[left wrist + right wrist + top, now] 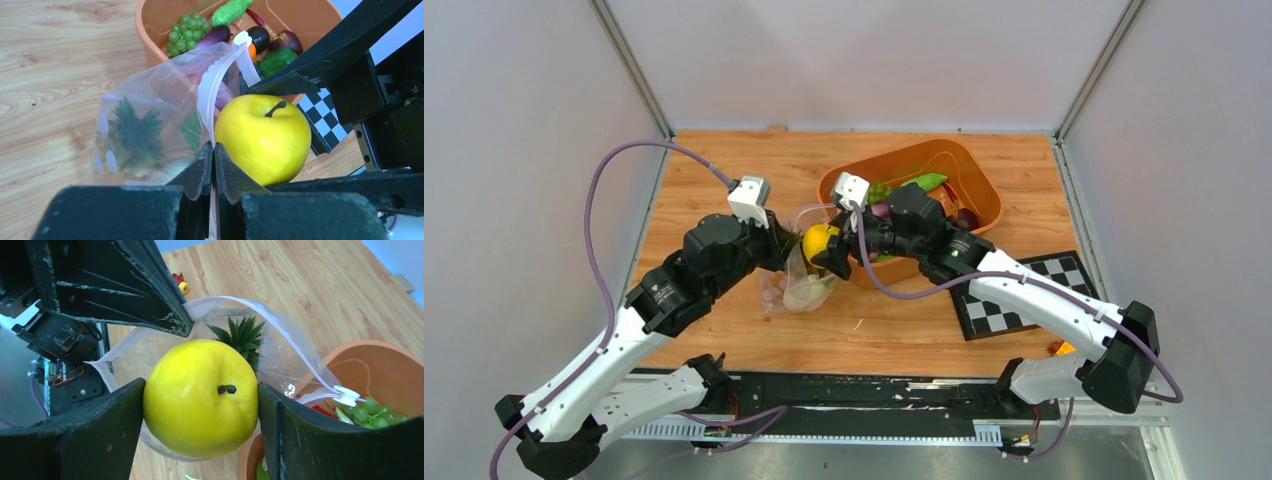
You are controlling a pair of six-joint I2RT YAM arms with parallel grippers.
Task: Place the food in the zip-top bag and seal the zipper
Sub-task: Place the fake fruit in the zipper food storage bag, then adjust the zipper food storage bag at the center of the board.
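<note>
My right gripper (201, 387) is wide open around a piece of the food, a yellow apple-shaped toy fruit (200, 395) with a dark stem, one finger on each side. It holds the fruit (817, 243) at the open mouth of the zip-top bag (145, 130), which is clear with pale dots. My left gripper (213, 145) is shut on the bag's mouth edge, pinching the zipper (212, 95) strip. A pineapple (135, 127) shows through the bag wall. More food, green grapes (184, 34) and dark pieces, lies in the orange tub (150, 20).
The orange tub (984, 190) stands at the back right, right behind the bag. A black-and-white checkered mat (1014, 300) lies on the wood at the right. A small yellow-red block (180, 282) sits on the table beyond the bag.
</note>
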